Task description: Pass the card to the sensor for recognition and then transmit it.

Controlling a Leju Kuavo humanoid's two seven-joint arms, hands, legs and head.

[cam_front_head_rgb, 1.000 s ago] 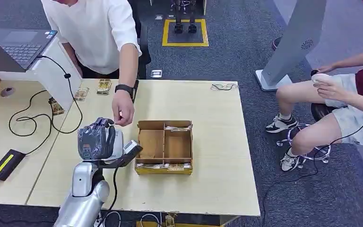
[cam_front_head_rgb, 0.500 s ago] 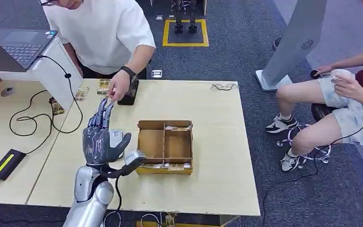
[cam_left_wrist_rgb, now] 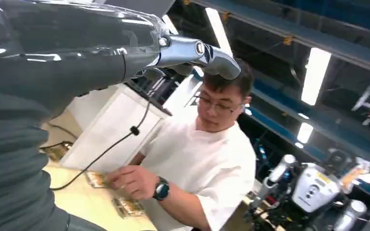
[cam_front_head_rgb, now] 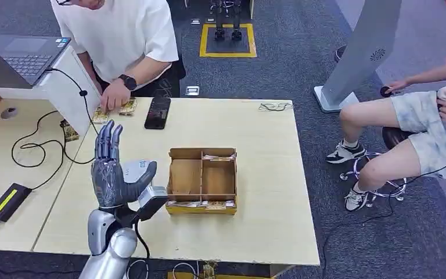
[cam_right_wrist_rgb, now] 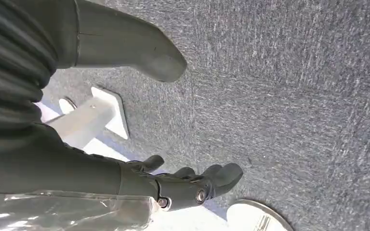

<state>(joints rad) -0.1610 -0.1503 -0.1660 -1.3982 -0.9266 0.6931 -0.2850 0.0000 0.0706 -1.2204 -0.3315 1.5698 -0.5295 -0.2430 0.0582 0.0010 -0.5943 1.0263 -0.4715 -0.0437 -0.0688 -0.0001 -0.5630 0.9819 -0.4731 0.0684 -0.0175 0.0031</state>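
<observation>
Head view: saw the left hand (cam_front_head_rgb: pixel 113 171) raised over the table (cam_front_head_rgb: pixel 267 192), fingers spread, nothing held. Found no card in it. Placed the nearest cards (cam_front_head_rgb: pixel 129 106) straight beyond its fingertips at the far edge, touching a person's hand (cam_front_head_rgb: pixel 115 96), with a black device (cam_front_head_rgb: pixel 158 112) just beside them; long axis too small to tell. Judged the left arm nearer. Half a second back, found that person's hand at the fingertips.

Left wrist view: confirmed fingers apart.

Right wrist view: saw the right hand (cam_right_wrist_rgb: pixel 183 185) hanging over the floor, loosely apart, empty.
</observation>
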